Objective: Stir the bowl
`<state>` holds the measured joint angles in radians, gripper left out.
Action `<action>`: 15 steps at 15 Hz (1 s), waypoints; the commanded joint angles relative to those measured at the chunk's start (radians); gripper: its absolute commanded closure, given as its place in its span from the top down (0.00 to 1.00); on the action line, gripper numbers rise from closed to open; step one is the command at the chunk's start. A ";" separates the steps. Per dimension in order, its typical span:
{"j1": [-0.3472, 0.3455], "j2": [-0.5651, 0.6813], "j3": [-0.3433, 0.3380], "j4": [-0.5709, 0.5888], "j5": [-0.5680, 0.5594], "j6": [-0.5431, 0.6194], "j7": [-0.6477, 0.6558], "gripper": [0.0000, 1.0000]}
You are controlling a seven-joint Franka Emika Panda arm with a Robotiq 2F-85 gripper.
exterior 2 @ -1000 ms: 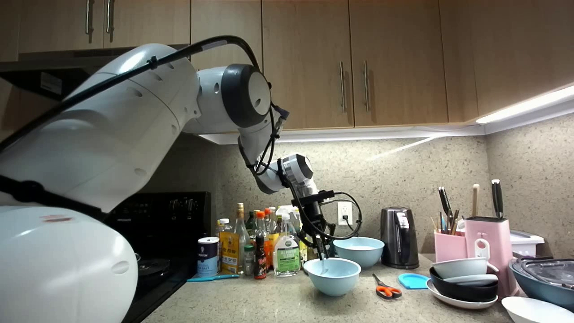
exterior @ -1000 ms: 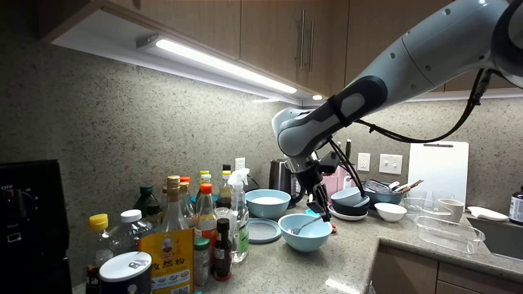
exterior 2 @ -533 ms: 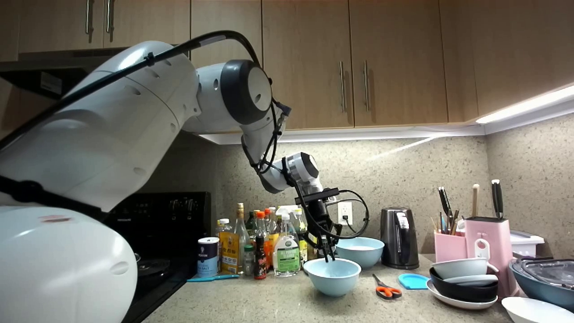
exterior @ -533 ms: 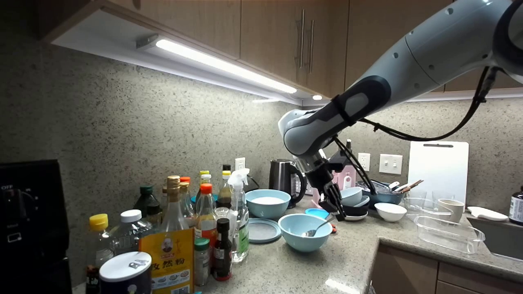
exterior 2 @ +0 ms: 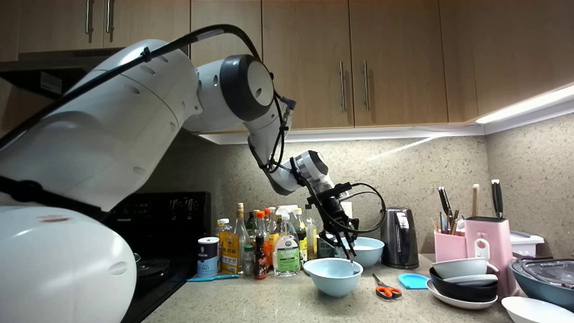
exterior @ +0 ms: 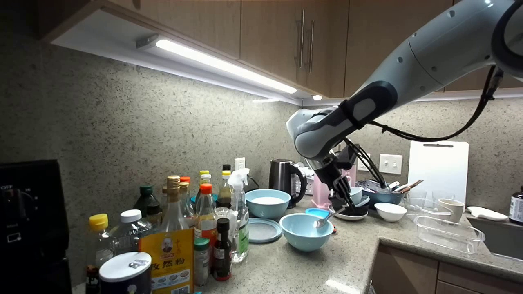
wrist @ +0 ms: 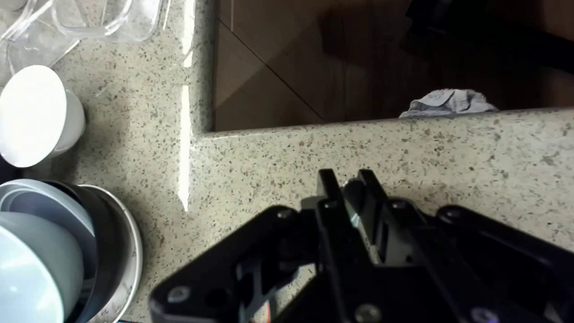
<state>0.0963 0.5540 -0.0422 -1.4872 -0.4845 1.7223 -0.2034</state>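
Observation:
The light-blue bowl stands upright on the counter; in an exterior view its outer wall also shows. A metal spoon slants into it at its right side, with its head inside near the rim. It also shows faintly in an exterior view. My gripper is shut on the spoon's handle, just above and outside the right rim; it also shows here. In the wrist view my fingers are close together with a shiny sliver between them. The bowl does not show there.
A second pale-blue bowl with white contents stands behind, beside a round lid. Several bottles stand left, near a spray bottle. A kettle, orange-handled scissors and stacked dark bowls stand right.
My gripper has moved to the right in both exterior views. The spoon's head has gone from the bowl's left side to its right side. The bowl has shifted very slightly right.

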 commanded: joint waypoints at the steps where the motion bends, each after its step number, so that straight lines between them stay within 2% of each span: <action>1: -0.003 0.016 0.004 0.008 -0.048 0.065 -0.001 0.04; 5: 0.025 0.058 0.012 0.057 -0.089 0.082 -0.031 0.04; 11: 0.086 0.135 0.045 0.163 -0.137 0.038 -0.112 0.04; 15: 0.115 0.124 0.063 0.143 -0.126 -0.003 -0.119 0.04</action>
<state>0.2016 0.6877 0.0093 -1.3406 -0.5986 1.7580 -0.2909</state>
